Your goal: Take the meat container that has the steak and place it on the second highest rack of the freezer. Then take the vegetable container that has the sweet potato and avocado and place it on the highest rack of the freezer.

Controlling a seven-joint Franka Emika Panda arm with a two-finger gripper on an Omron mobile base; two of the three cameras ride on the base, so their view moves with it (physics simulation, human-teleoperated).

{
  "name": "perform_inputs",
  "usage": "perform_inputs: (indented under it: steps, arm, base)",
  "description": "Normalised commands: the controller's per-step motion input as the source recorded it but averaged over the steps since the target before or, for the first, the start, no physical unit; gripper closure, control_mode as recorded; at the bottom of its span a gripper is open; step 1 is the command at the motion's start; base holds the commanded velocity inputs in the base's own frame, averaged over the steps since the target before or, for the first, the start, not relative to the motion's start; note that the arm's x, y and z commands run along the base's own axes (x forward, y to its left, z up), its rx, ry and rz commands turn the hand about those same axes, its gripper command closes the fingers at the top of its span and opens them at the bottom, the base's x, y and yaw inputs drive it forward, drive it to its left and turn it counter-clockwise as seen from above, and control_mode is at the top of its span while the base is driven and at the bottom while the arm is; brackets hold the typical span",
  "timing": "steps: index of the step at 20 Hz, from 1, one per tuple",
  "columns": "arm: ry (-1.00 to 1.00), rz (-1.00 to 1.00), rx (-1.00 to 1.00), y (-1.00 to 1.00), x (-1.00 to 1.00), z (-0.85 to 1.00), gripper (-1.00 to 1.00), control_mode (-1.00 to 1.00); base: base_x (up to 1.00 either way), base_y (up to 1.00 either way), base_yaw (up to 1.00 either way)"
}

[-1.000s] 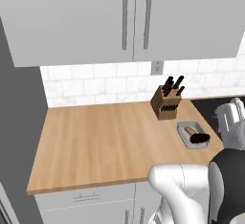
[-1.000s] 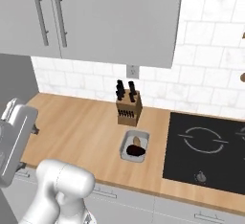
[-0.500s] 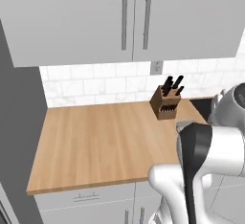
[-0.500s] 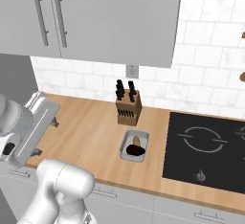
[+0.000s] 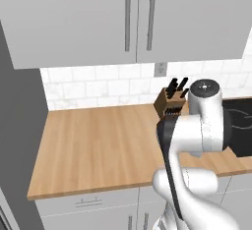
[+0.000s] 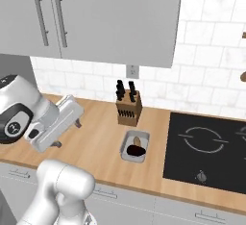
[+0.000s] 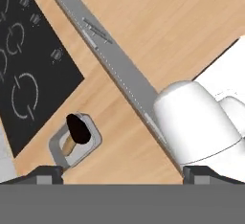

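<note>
Warm wood-grain bench (image 6: pixel 101 137) runs under flat grey wall cabinets (image 6: pixel 110 17) and a white tiled backsplash, with a glossy black cooktop (image 6: pixel 206 152) set into its right end. Carried high over the bench, the end effector (image 7: pixel 122 170) has its two dark fingertips (image 7: pixel 45 173) standing at full spread with nothing between them, looking down on the bench's front edge. Below it and off to one side, the vegetable container (image 6: pixel 135 146) sits on the bench just in front of the wooden knife block (image 6: pixel 129 108) and near the cooktop's edge: a shallow pale-grey rectangular tray with rounded corners, smooth and hard-looking. Inside lie the avocado (image 7: pixel 79 128), a dark matte lump tapering to a point, and the sweet potato (image 7: pixel 68 145), an orange-tan piece half tucked under it. With the meat dish nowhere on the bench, the work looks to be on the second container. The next move calls for swinging across and lowering over the tray, then closing on a thin rim, keeping it level so the loose pieces do not roll.
</note>
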Motion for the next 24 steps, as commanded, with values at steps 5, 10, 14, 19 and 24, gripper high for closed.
perform_inputs:
  steps: [5, 10, 14, 19, 24]
  arm:
    - [-0.06, -0.53, 0.0, -0.22, 0.52, -0.76, -1.0, -1.0]
    - [-0.14, -0.33, 0.0, -0.56, 0.0, -0.8, -1.0, -1.0]
    - [-0.32, -0.2, 0.02, -0.07, 0.26, -0.49, -1.0, -1.0]
    - [-0.36, -0.17, 0.09, 0.0, 0.48, -0.35, -1.0, -1.0]
    - [-0.2, -0.24, 0.12, 0.0, 0.59, -0.37, -1.0, -1.0]
  base:
    - [0.0, 0.0, 0.0]
    - [0.0, 0.0, 0.0]
    - [0.0, 0.0, 0.0]
    - [0.0, 0.0, 0.0]
    - [0.0, 0.0, 0.0]
